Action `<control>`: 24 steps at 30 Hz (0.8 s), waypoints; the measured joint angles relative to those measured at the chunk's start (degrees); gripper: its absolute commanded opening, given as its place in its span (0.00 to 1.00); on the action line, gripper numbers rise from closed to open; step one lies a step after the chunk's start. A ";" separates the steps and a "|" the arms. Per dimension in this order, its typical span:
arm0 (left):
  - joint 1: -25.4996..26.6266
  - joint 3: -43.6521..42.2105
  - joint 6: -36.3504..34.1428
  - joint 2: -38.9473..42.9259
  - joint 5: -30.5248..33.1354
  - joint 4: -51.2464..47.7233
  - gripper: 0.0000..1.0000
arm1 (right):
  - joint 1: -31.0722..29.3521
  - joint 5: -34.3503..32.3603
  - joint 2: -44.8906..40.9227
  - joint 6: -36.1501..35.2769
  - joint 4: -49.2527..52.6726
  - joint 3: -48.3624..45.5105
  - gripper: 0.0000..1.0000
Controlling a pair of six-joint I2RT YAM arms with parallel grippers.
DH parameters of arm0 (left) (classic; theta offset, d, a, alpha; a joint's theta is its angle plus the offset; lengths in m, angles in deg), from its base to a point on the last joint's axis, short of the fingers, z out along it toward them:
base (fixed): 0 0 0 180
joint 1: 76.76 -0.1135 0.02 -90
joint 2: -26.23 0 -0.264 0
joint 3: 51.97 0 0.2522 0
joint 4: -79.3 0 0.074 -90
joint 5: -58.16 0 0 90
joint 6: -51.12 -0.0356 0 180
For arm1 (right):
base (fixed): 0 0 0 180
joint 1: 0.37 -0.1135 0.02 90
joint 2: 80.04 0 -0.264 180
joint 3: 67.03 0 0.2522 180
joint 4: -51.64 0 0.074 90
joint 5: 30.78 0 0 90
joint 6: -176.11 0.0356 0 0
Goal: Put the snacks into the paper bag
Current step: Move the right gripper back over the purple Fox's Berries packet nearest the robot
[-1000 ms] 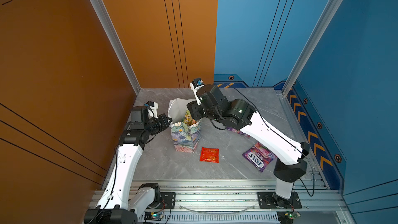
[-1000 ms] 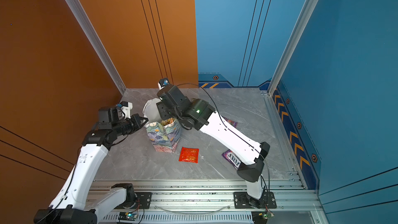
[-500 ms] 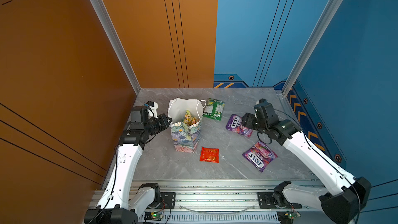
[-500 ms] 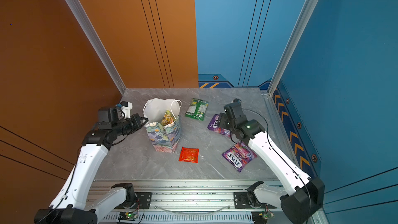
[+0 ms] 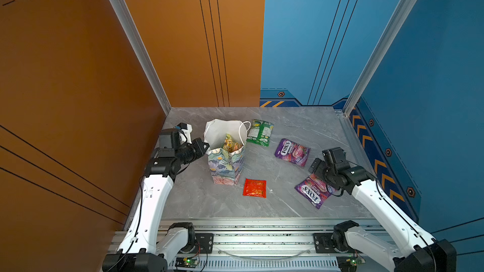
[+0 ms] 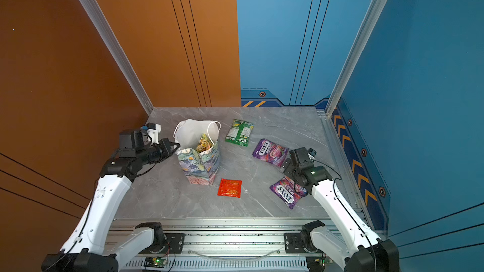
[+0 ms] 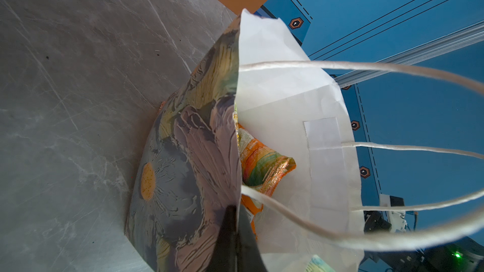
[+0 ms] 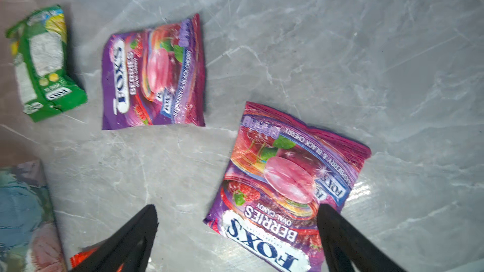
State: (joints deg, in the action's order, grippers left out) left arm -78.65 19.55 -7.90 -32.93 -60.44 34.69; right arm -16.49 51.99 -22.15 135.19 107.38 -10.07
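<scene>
Left gripper is clamped tight on the paper bag. It pinches the wall that faces its own arm, right at the rim, with floral print on one side of the fingers and white lining on the other. The bag stands upright and gaping, its cord handles looping loose. An orange packet pokes up inside among other wrappers.

Over to the bag's right, well apart from it, the right gripper hangs with jaws spread wide and nothing between them. It's poised over the edge of the front purple FOX'S packet; whether a finger touches it, I cannot tell.

Between that one and the bag lies the rear purple FOX'S packet. A green packet sits just beside the bag's rear right corner, and a red packet lies flat just in front of its right corner.

All of it is on a grey marbled table, boxed in by an orange wall on the bag's side and a blue wall opposite.
</scene>
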 measured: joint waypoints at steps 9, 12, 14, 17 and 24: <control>0.00 -0.28 0.00 0.02 -0.02 0.37 0.00 | 1.70 -0.02 -1.92 3.93 -0.46 -8.17 1.00; 0.00 -0.28 0.00 0.02 -0.04 0.42 0.00 | 2.34 0.96 -1.90 4.94 -1.73 -10.38 1.00; 0.00 -0.31 0.00 0.02 -0.04 0.44 0.00 | 2.54 2.16 -1.90 5.64 -3.32 -12.00 1.00; 0.00 -0.33 0.00 0.02 -0.17 0.46 0.00 | 2.60 4.55 -2.32 7.54 -6.84 -14.62 0.98; 0.00 -0.37 0.02 0.13 -0.17 0.48 0.00 | 0.57 7.82 -6.73 14.60 -14.56 -19.74 0.96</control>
State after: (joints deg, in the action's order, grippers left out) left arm -78.65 19.18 -7.87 -32.80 -60.62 35.17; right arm -15.92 59.82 -28.88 149.79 92.82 -29.81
